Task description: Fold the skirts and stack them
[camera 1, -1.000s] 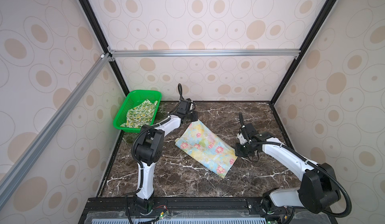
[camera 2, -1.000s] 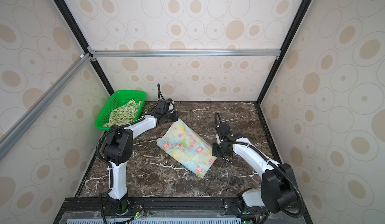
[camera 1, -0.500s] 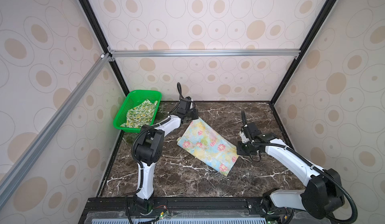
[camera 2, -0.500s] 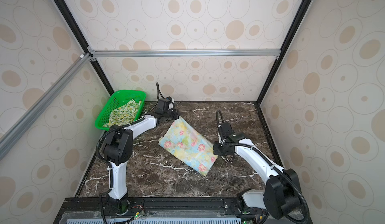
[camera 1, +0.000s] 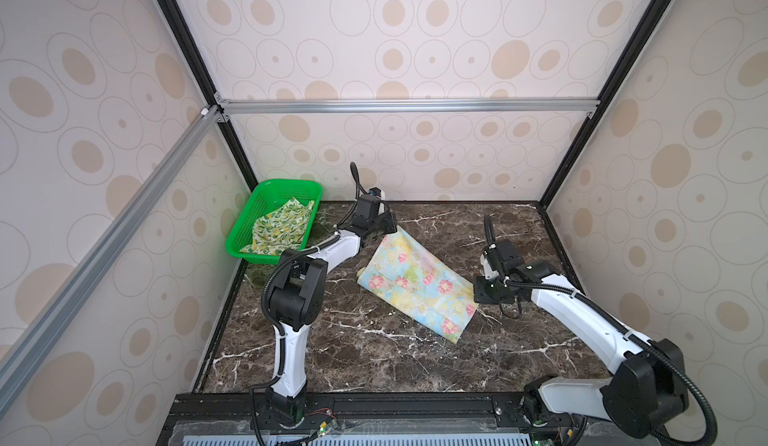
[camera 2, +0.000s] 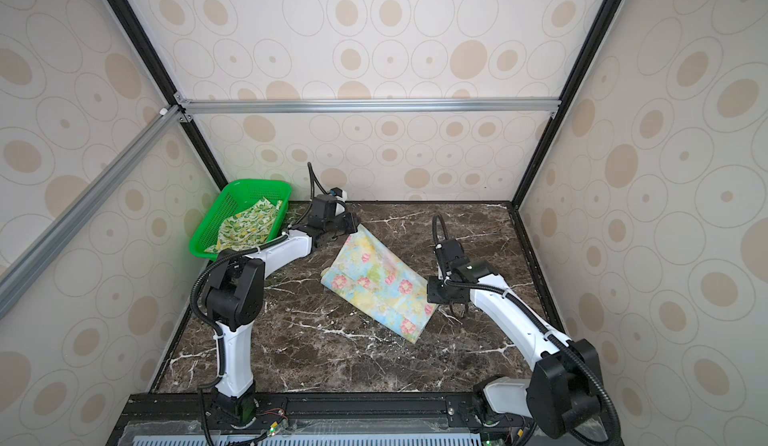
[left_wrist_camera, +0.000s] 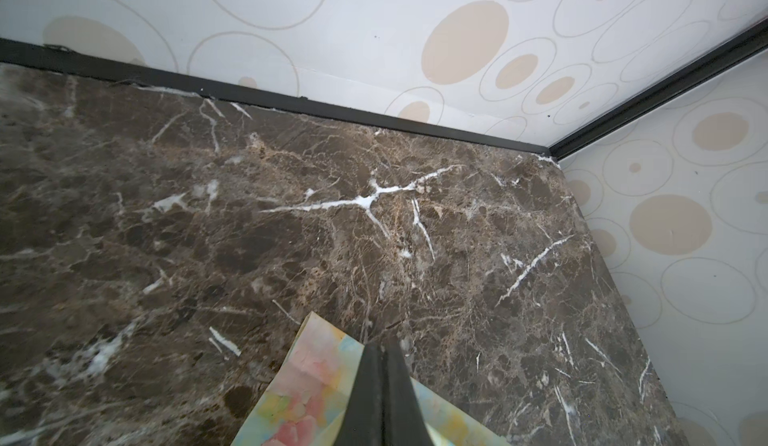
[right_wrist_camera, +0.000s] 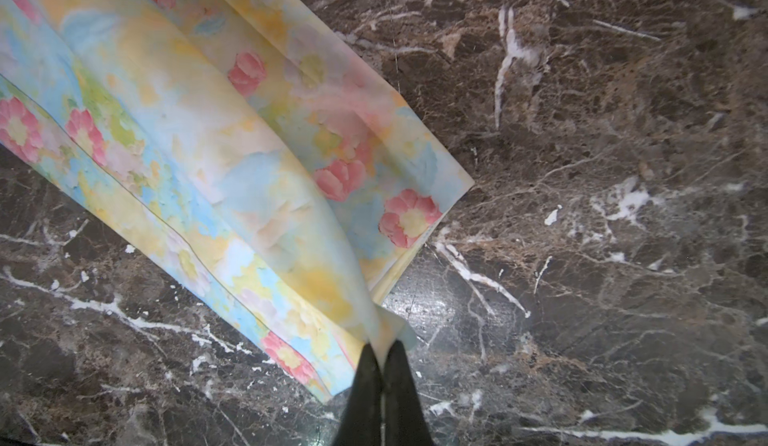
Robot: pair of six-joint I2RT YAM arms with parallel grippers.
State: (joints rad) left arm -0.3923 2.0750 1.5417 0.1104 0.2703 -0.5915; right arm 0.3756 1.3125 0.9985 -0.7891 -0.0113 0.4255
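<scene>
The pastel floral skirt [camera 1: 415,282] [camera 2: 378,282], folded, is in the middle of the marble table, stretched between my two grippers. My left gripper [camera 1: 394,230] [camera 2: 358,228] is shut on its far corner; in the left wrist view the closed fingers [left_wrist_camera: 383,346] sit over the cloth [left_wrist_camera: 307,381]. My right gripper [camera 1: 476,297] [camera 2: 430,298] is shut on the right corner, and the right wrist view shows the fabric [right_wrist_camera: 208,153] pinched between the fingertips [right_wrist_camera: 382,344] and lifted off the table. The lemon skirt [camera 1: 282,228] [camera 2: 249,226] lies crumpled in the basket.
The green mesh basket [camera 1: 286,184] [camera 2: 257,184] stands in the far left corner against the walls. Patterned walls close in the table on three sides. Bare marble [camera 1: 374,348] shows in front of the floral skirt and along the right side.
Both grippers have risen a little, carrying the floral skirt with them. Both have stayed shut on its corners.
</scene>
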